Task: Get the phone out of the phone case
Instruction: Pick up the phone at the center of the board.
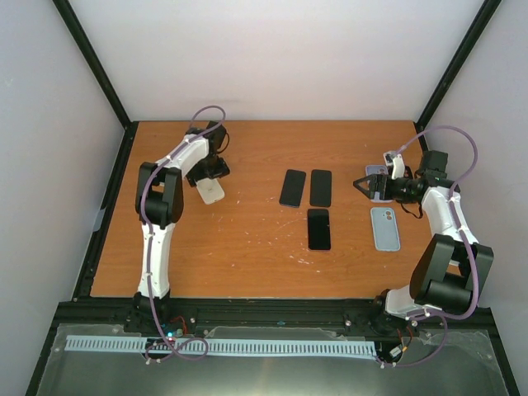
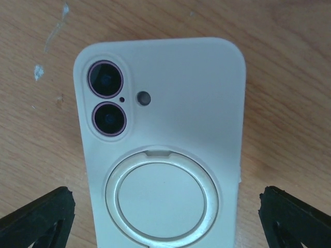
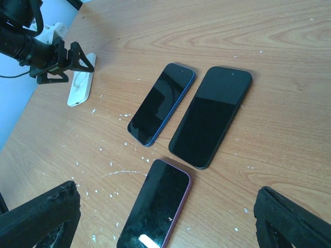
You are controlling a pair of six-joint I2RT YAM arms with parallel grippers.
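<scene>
A white phone case (image 2: 165, 134) with a ring stand lies back up on the table, and a phone's two pink-rimmed lenses (image 2: 107, 98) show through its cutout. In the top view it lies at the left (image 1: 211, 192), and it also shows in the right wrist view (image 3: 80, 87). My left gripper (image 2: 165, 227) is open just above it, with a fingertip (image 2: 39, 217) on either side and not touching; in the top view this gripper (image 1: 208, 175) sits over the case's far end. My right gripper (image 1: 363, 183) is open and empty at the right, raised above the table.
Three bare phones lie face up mid-table: blue (image 1: 292, 188), black (image 1: 320, 188), maroon (image 1: 318, 228). They also show in the right wrist view: blue (image 3: 161, 103), black (image 3: 211, 116), maroon (image 3: 155, 209). A light blue empty-looking case (image 1: 384, 228) lies near the right arm.
</scene>
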